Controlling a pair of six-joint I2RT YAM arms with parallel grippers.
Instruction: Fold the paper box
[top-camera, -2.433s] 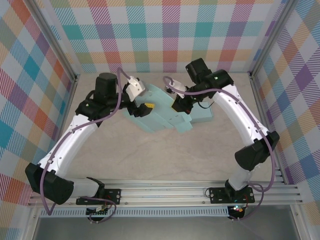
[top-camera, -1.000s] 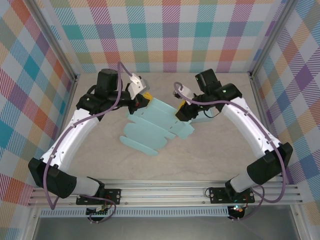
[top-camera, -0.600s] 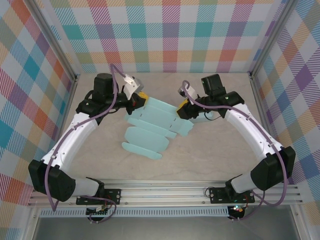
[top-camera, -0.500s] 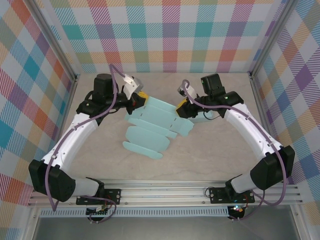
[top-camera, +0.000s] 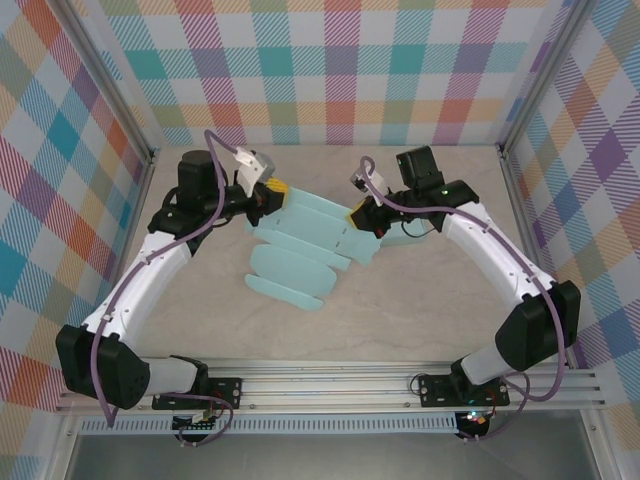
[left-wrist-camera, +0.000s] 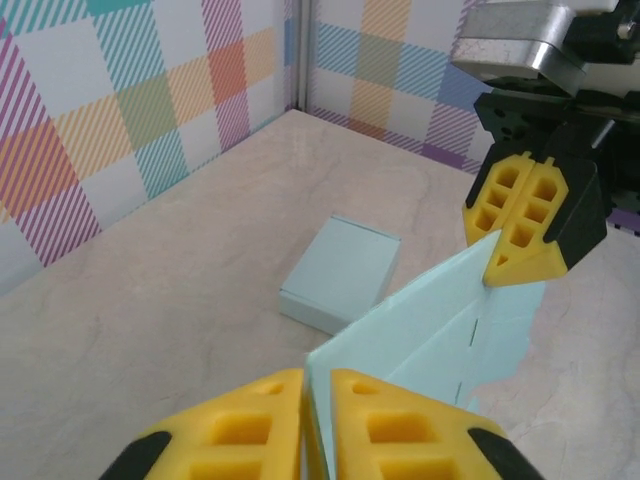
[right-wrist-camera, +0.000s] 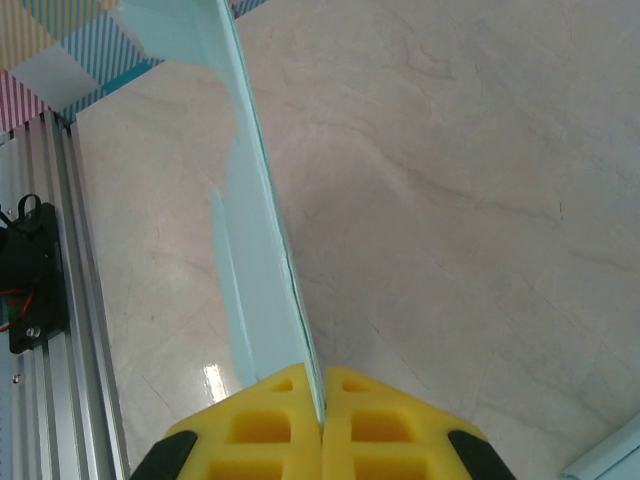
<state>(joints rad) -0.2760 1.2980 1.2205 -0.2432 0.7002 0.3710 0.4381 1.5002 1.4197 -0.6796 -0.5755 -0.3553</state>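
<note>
Nearest, the rail (top-camera: 330, 385) carries both arm bases at the near edge of the table (top-camera: 420, 310). Just beyond it is the pale teal sheet (top-camera: 295, 255), the box not yet folded. Its rounded near flaps reach down to the table, a little left of the middle. From there the sheet rises toward the far side, and its far edge is held up between the two grippers.

The left gripper (top-camera: 270, 193) is a little open around the far left corner. In the left wrist view its yellow fingers (left-wrist-camera: 250, 420) stand slightly apart around the thin edge of the sheet (left-wrist-camera: 440, 320). The right gripper (top-camera: 360, 212) is clamped on the far right end. In the right wrist view its fingers (right-wrist-camera: 265, 415) meet on the sheet (right-wrist-camera: 262, 260), which runs away from them edge-on.

Farther off, a small closed box (left-wrist-camera: 340, 272) of the same teal lies flat on the table, apart from the sheet. The plaid walls (top-camera: 330, 70) stand behind all.
</note>
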